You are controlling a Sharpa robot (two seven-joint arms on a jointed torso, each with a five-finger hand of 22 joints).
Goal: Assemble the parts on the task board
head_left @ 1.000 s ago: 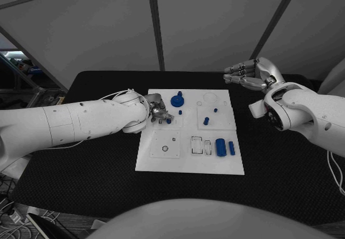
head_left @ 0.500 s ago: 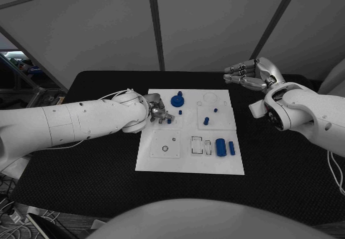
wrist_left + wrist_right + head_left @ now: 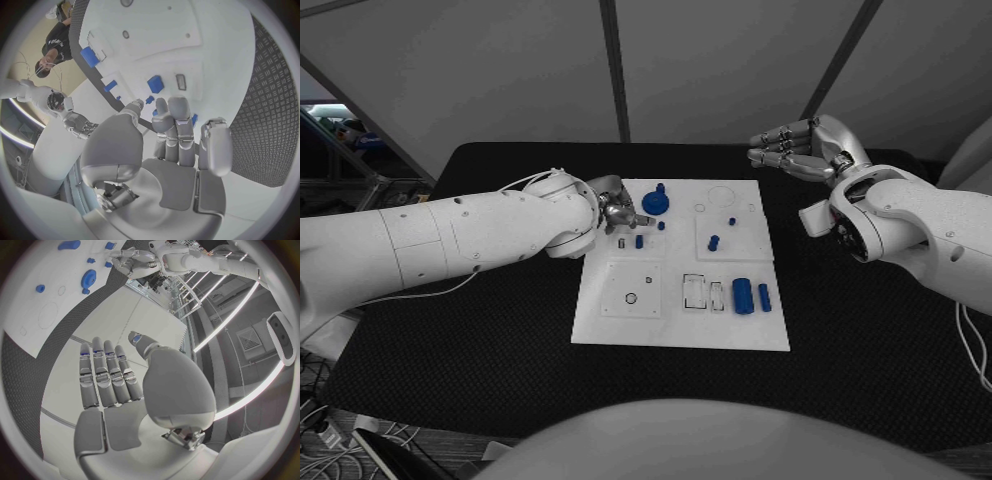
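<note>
I see the task board (image 3: 678, 325) in the middle of the black table (image 3: 473, 330), with blue parts on it: a round knobbed part (image 3: 655, 202) at the far side, a small peg (image 3: 639, 241) near the left hand (image 3: 616, 213), and two cylinders (image 3: 751, 296) at the right. The left hand hovers over the board's far-left corner, fingers curled, holding nothing. The right hand (image 3: 795, 150) hangs beyond the board's far-right corner, fingers loosely apart, empty.
</note>
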